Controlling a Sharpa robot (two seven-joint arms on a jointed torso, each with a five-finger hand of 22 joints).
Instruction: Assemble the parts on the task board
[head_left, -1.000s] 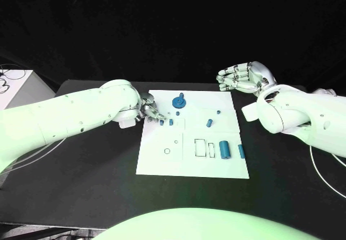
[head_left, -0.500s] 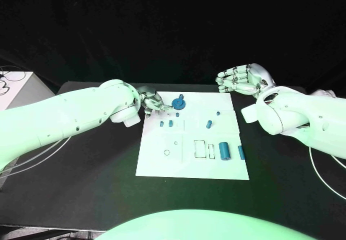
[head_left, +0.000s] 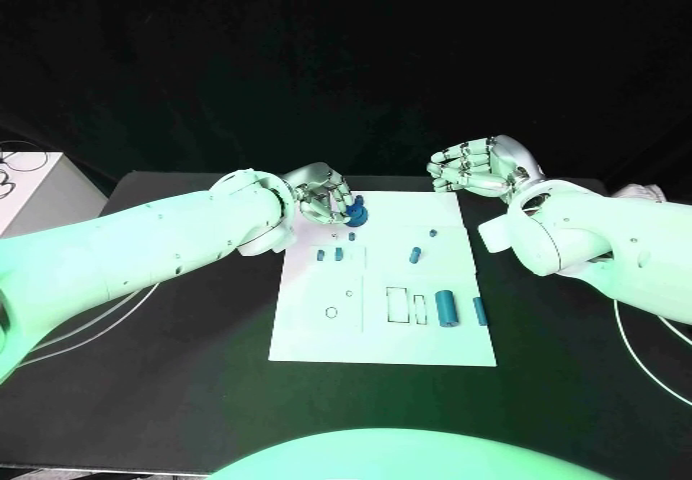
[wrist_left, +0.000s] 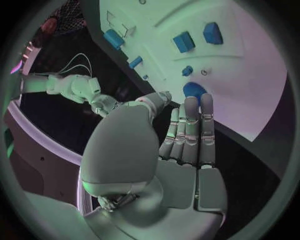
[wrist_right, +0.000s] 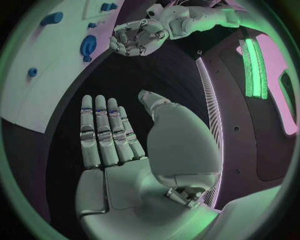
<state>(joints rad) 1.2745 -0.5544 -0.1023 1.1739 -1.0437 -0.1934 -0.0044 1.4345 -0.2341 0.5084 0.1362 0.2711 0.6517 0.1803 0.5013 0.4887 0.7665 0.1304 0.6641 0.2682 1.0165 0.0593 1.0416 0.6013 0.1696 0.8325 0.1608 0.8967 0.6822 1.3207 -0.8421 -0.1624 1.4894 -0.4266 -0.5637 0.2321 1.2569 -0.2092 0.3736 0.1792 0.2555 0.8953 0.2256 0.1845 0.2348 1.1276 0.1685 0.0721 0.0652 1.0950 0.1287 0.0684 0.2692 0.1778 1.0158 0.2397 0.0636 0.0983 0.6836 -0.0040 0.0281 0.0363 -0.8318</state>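
Note:
The white task board (head_left: 378, 335) lies in the middle of the black table. A round blue part (head_left: 355, 211) stands near its far left corner. Smaller blue parts (head_left: 415, 254) are scattered over the board, and two blue cylinders (head_left: 446, 306) lie beside rectangular slots (head_left: 397, 303). My left hand (head_left: 323, 193) hovers at the board's far left corner, right beside the round part, holding nothing. In the left wrist view its fingers (wrist_left: 199, 125) are stretched out with the round part (wrist_left: 195, 90) just past their tips. My right hand (head_left: 476, 166) floats over the far right corner, with its fingers (wrist_right: 103, 131) partly curled and empty.
A white box (head_left: 32, 190) stands at the table's left end. Bare black table (head_left: 173, 340) spreads on both sides of the board and in front of it. The right wrist view shows my left hand (wrist_right: 137, 38) next to the round part (wrist_right: 87, 46).
My left hand has moved from the board's left edge toward the far side, up to the round blue part. My right hand has stayed still.

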